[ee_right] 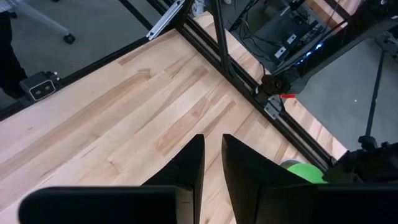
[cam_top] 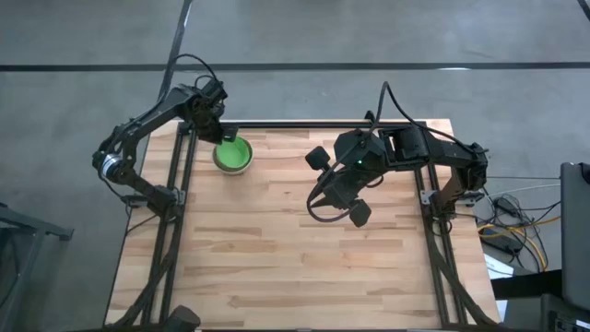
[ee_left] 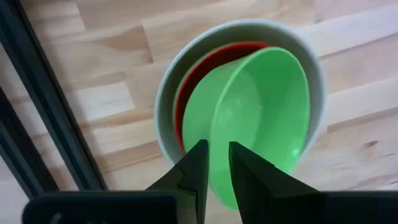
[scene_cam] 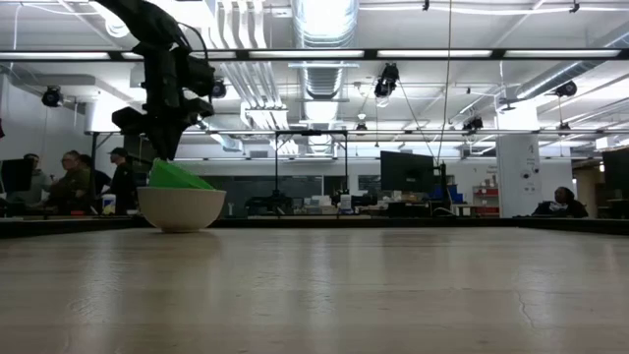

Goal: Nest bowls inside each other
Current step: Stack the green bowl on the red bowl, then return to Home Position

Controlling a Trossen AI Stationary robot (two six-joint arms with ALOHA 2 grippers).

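A: L gripper [ee_left: 214,163] pinches the green bowl's [ee_left: 261,118] rim; it's tilted in the red bowl [ee_left: 208,65] inside the white bowl [ee_left: 168,93], far left of table [cam_top: 304,267].
B: Risk?
A: Let go now, it might sit crooked. R gripper [ee_right: 211,163] empty, fingers nearly together, mid-right.

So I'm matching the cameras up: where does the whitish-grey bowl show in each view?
High view: whitish-grey bowl, upper left, beside the black frame rail.
Low view: left, green bowl tilted inside.
Left wrist view: centre, rail beside it.
Right wrist view: lower right, a bit of its edge beside the green.
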